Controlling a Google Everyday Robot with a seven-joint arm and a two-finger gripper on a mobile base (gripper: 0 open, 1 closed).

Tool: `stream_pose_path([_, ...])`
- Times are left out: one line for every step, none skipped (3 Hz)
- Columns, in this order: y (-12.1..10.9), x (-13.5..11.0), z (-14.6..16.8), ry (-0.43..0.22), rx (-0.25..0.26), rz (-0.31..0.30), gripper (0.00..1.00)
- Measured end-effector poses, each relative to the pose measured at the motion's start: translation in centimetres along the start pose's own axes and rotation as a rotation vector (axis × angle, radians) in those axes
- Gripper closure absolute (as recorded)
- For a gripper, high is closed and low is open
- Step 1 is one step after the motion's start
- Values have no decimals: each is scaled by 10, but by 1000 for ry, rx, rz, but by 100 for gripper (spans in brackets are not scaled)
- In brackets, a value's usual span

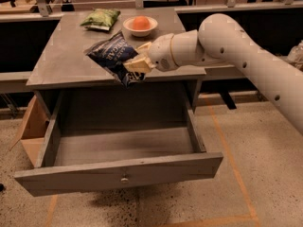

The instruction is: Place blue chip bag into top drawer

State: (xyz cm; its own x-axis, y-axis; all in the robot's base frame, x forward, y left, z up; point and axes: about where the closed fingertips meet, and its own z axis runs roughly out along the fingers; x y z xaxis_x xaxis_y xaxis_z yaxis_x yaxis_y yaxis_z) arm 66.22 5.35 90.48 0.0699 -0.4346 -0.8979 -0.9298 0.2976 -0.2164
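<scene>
Grey tabletop (57,65) edge here: tool (137,63) is clamped on the blue chip bag (110,54), and the open top drawer (118,170) sits straight below it, slightly forward.

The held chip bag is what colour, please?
Dark navy with white lettering; the gripper holds the bag over the table's front edge, camera view.

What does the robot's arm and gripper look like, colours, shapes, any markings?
The arm is smooth, rounded, off-white tubing with bulbous joints and small dark dots along it; no cables show. The gripper, over the front edge of the grey wooden table and shut on the crinkled navy-blue chip bag, has blocky tan fingers.
</scene>
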Motion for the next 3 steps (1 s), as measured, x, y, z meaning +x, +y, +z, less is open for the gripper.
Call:
stream_pose_path([41, -1, -17, 38, -108, -109, 100])
stream_pose_path([68, 17, -20, 79, -175, -151, 83])
stream_pose_path([87, 42, -15, 119, -219, -175, 58])
